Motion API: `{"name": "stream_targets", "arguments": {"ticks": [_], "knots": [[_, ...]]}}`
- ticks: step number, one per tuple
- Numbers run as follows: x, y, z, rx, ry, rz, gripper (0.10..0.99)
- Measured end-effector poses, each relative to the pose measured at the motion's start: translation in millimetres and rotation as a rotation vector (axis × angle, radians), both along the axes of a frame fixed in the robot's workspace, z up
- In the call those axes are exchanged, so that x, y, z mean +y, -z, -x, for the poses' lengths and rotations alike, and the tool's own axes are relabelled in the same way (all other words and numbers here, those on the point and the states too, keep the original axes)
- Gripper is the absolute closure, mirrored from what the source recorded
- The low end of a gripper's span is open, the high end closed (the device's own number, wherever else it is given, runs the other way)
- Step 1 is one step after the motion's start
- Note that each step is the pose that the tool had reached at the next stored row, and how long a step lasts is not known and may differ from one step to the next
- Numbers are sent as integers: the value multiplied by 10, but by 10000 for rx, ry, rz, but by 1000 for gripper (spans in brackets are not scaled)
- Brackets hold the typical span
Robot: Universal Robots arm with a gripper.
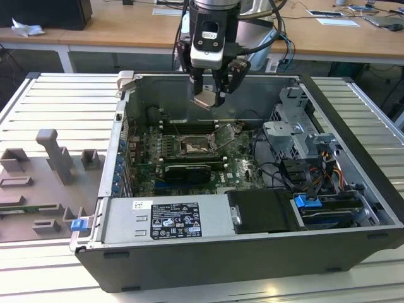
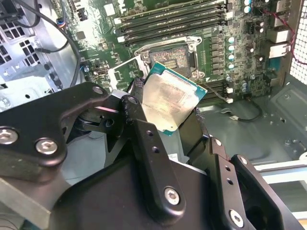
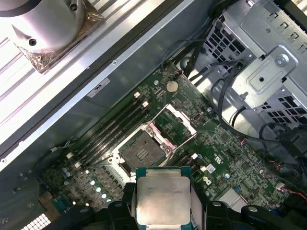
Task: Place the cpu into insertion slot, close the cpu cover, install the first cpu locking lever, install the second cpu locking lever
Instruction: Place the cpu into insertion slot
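Right now the claw [image 1: 213, 95] hangs in the upper middle of the exterior view, over the open computer case [image 1: 189, 265], pinching the cpu [image 1: 206, 99] by its edges. The chip looks tilted in the grip. Near the frame's centre the insertion slot [image 1: 192, 146] lies bare, with the cpu cover [image 1: 225, 134] raised just beside it. A chip set down skewed could bend the socket contacts, and a weak pinch could drop it onto the circuit board [image 1: 243, 167].
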State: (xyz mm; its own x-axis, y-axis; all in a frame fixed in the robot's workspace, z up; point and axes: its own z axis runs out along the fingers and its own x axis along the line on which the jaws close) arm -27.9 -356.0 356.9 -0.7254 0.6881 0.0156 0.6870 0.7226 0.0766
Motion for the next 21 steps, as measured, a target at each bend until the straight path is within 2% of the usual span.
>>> {"name": "stream_targets", "arguments": {"ticks": [4, 8, 17, 21], "knots": [[1, 7, 0, 5, 290, -1, 545], [1, 18, 1, 51, 524, 2, 545], [1, 39, 3, 62, 877, 1, 545], [1, 49, 3, 94, 995, 2, 545]]}}
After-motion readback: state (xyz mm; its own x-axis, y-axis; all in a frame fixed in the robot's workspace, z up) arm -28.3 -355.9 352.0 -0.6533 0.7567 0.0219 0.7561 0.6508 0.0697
